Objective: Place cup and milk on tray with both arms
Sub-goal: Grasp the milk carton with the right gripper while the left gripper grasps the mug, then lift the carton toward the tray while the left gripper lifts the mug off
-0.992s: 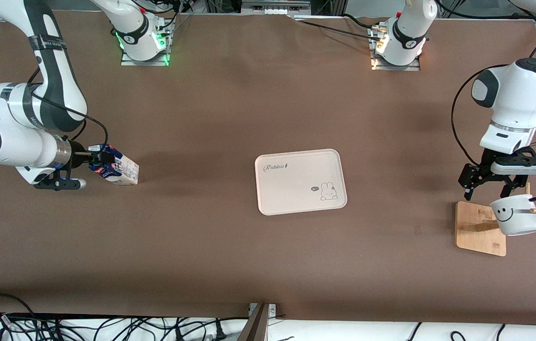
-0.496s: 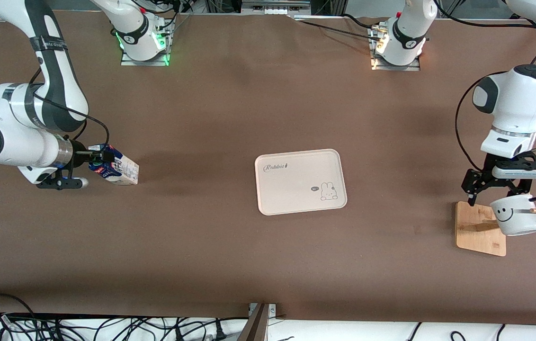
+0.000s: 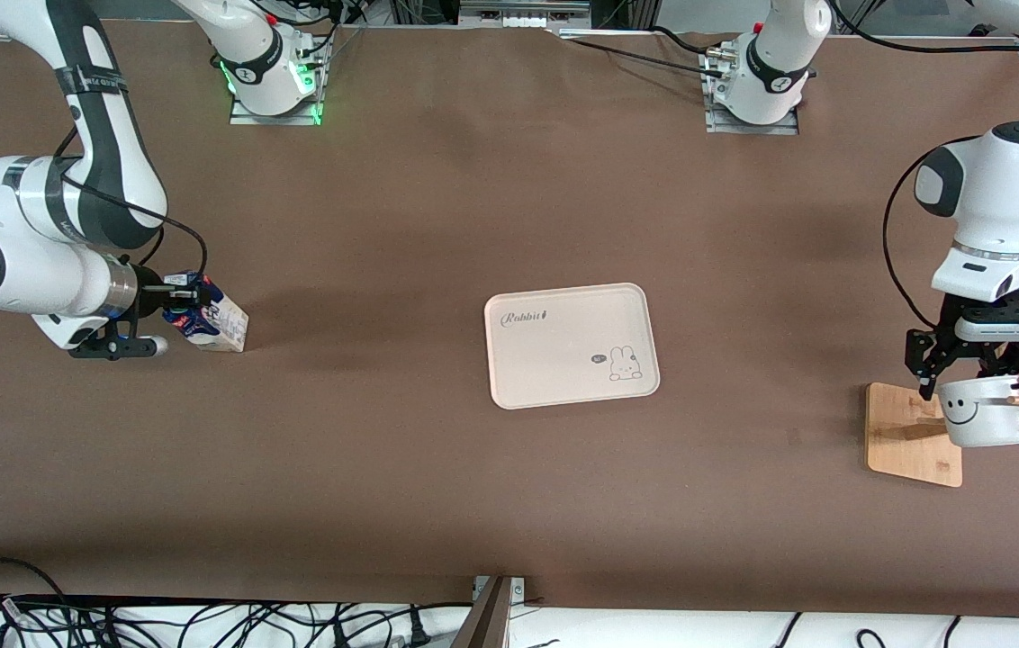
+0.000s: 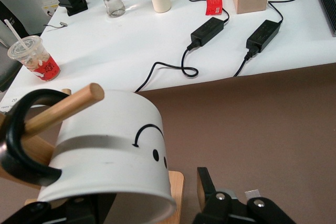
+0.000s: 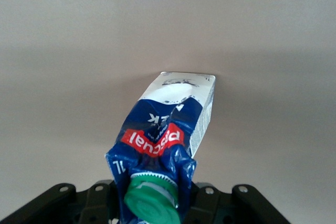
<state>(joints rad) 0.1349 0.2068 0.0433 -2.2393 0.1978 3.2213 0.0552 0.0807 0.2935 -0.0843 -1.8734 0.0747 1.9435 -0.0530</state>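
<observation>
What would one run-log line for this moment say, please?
right gripper: shut on milk | left gripper: open around cup on wooden rack | tray: bare

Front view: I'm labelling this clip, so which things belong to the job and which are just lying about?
Job:
white smiley ceramic mug, hung on a peg
dark-blue carton
cream rabbit tray
left gripper
right gripper

Lying about:
wooden peg rack

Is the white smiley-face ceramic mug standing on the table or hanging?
Hanging. The white smiley-face ceramic mug lies sideways, its black loop handle hooked over a peg of the wooden rack, above the table.
</observation>
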